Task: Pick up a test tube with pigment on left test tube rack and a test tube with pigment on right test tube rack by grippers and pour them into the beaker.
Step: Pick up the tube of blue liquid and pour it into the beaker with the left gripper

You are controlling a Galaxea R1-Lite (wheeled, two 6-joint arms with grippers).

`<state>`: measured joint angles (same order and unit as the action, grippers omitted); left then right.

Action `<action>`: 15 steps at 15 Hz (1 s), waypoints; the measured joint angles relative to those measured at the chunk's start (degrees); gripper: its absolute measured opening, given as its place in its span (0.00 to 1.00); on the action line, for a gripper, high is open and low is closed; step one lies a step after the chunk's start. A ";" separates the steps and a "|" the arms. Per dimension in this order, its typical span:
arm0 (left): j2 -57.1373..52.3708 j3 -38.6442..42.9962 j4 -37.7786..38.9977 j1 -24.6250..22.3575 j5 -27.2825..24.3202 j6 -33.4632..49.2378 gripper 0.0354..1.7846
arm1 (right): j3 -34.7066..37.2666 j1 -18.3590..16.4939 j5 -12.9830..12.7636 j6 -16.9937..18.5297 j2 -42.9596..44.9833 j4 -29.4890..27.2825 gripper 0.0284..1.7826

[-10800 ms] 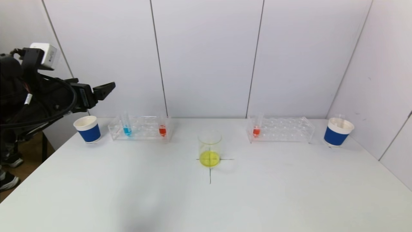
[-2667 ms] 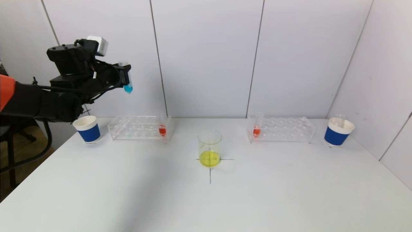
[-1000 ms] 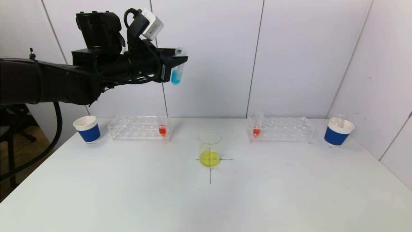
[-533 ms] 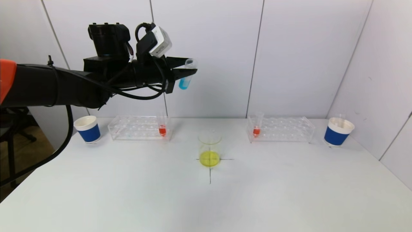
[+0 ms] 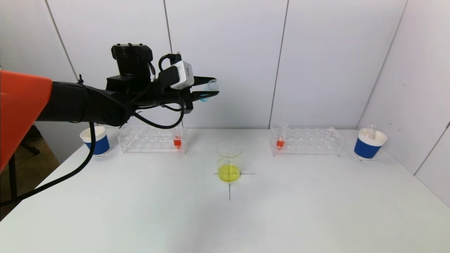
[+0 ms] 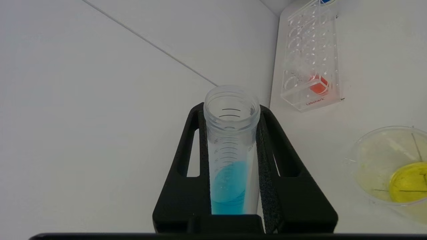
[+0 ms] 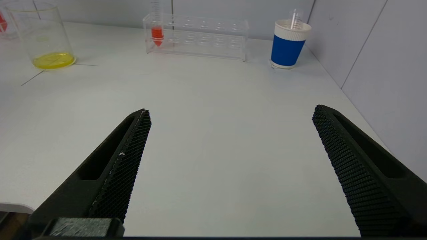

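Observation:
My left gripper (image 5: 215,85) is shut on a clear test tube with blue pigment (image 5: 211,88), held high above the table, up and left of the beaker (image 5: 229,161). The tube lies tilted close to level, mouth forward. In the left wrist view the blue pigment sits low in the tube (image 6: 231,160) between the black pads (image 6: 263,160), and the beaker (image 6: 393,166) holds yellow liquid. The left rack (image 5: 147,140) holds a red tube (image 5: 177,141); the right rack (image 5: 309,141) holds a red tube (image 5: 280,140). My right gripper (image 7: 231,110) is open, well above the near table, and is out of the head view.
A blue paper cup (image 5: 95,141) stands left of the left rack. Another blue cup (image 5: 370,144) with an empty tube in it stands right of the right rack. A black cross (image 5: 229,189) marks the beaker's spot. A wall panel runs along the table's right edge.
My left arm has carried the blue tube to the right and somewhat lower, and tipped it from near upright towards level. The right gripper has not moved.

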<state>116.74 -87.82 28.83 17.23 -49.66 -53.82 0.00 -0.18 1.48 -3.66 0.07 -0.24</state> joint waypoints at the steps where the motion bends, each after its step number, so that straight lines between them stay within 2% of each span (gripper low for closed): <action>1: 0.68 0.28 1.88 -0.02 -0.11 -1.55 0.22 | 0.00 0.00 0.04 0.00 0.00 -0.02 0.99; 5: 3.61 3.60 10.96 0.02 -0.41 -6.90 0.22 | 0.00 0.02 0.04 0.00 0.00 -0.02 0.99; 15: 7.88 6.68 10.86 1.23 -1.49 -18.26 0.22 | 0.00 0.00 0.04 0.02 0.00 -0.02 0.99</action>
<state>124.61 -81.14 39.69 18.46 -51.15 -72.08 0.00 -0.18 1.51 -3.63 0.07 -0.27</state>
